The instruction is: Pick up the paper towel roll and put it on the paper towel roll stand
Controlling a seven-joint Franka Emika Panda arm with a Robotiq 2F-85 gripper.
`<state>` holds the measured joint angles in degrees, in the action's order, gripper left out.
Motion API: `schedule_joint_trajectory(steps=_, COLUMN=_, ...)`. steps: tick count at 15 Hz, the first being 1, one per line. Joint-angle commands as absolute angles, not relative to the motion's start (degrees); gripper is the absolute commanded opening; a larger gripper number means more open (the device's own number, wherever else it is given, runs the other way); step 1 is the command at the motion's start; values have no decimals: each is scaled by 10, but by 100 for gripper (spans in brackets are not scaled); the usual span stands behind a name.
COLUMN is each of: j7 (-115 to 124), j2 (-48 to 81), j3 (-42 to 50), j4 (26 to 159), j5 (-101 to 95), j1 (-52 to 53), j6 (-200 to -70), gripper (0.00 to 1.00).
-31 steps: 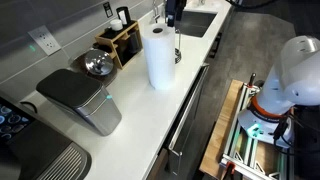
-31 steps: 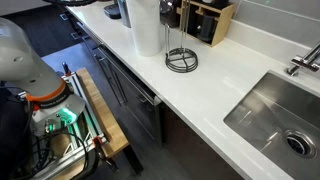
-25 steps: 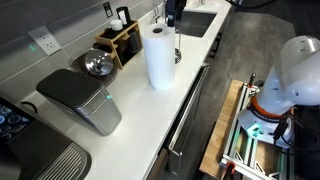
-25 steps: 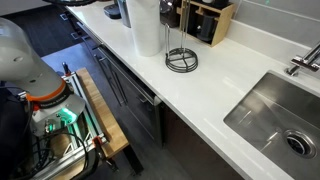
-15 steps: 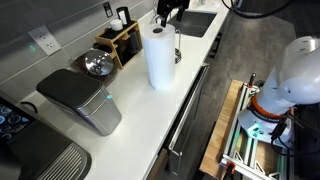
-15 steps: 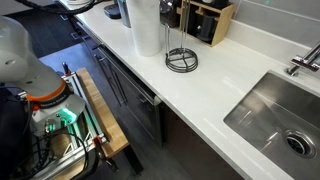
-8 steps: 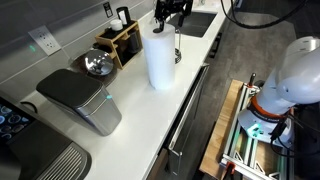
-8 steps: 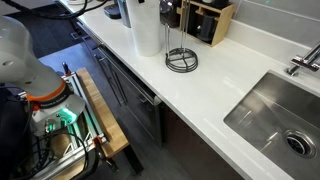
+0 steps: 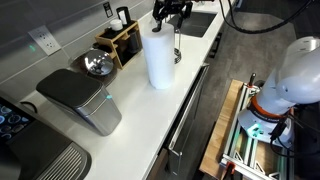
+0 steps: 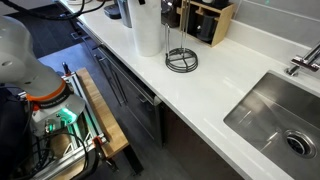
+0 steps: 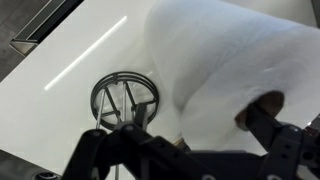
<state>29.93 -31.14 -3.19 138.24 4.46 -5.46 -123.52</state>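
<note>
Well, the paper towel roll stands upright on the white counter, and it rests on nothing but the counter; the paper towel roll stand is just beside it, on the side toward the sink, and its ring base carries nothing. In an exterior view the gripper hangs over the top of the roll, one finger reaching into its core hole; in the wrist view the dark fingers are spread wide at the lower edge, with the big white roll between and beyond them, and they hold nothing. The ring of the stand shows beside the roll in the wrist view too. A wooden caddy stands against the wall behind the roll; a metal bowl and a grey appliance sit further along the counter.
</note>
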Motion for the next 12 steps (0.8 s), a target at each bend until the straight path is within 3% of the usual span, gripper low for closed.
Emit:
schedule_joint_trajectory(steps=1, j7=320, j2=-311, j3=-39, j4=1402, j5=59, j1=-65, j6=-1258, gripper=100)
schedule_joint_trajectory(steps=2, j7=323, j2=-311, j3=-39, j4=1403, j5=60, j1=-65, j6=-1260, gripper=94)
schedule_joint_trajectory(steps=3, j7=326, j2=-311, j3=-39, j4=1404, j5=61, j1=-66, j6=-1262, gripper=73)
schedule_joint_trajectory(steps=5, j7=330, j2=-311, j3=-39, j4=1404, j5=62, j1=-66, j6=-1264, gripper=70)
schedule_joint_trajectory(steps=9, j7=336, j2=-310, j3=-38, j4=1402, j5=67, j1=-65, j6=-1265, gripper=38)
schedule_joint_trajectory(steps=10, j7=336, j2=-309, j3=-38, j4=1401, j5=69, j1=-65, j6=-1262, gripper=83)
schedule_joint_trajectory(steps=12, j7=336, j2=-309, j3=-37, j4=1400, j5=72, j1=-64, j6=-1261, gripper=83)
